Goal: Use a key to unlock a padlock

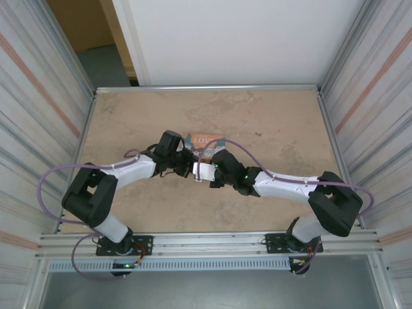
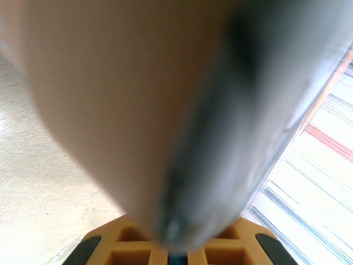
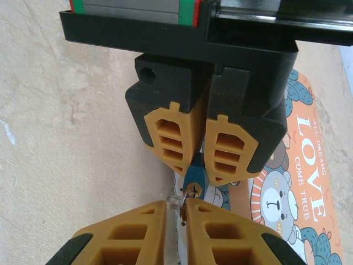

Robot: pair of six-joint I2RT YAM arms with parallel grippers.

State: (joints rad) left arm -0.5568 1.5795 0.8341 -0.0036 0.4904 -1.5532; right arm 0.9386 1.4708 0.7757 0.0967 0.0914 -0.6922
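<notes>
Two robot arms meet over the middle of a beige table [image 1: 277, 122], their tips almost touching just on the near side of a flat orange-and-teal box [image 1: 205, 141] printed with "LOVE" and cartoon bears. In the right wrist view, the left gripper [image 3: 197, 170] reaches in from the top with its orange pads pressed onto a tiny dark teal padlock [image 3: 194, 179], which it holds above the table with the brassy keyhole end facing the camera. The right gripper [image 3: 185, 207] comes in from the bottom, its fingers drawn nearly together and pinching a small key [image 3: 177, 199] right at that keyhole. The left wrist view is blurred by something very close to the lens.
</notes>
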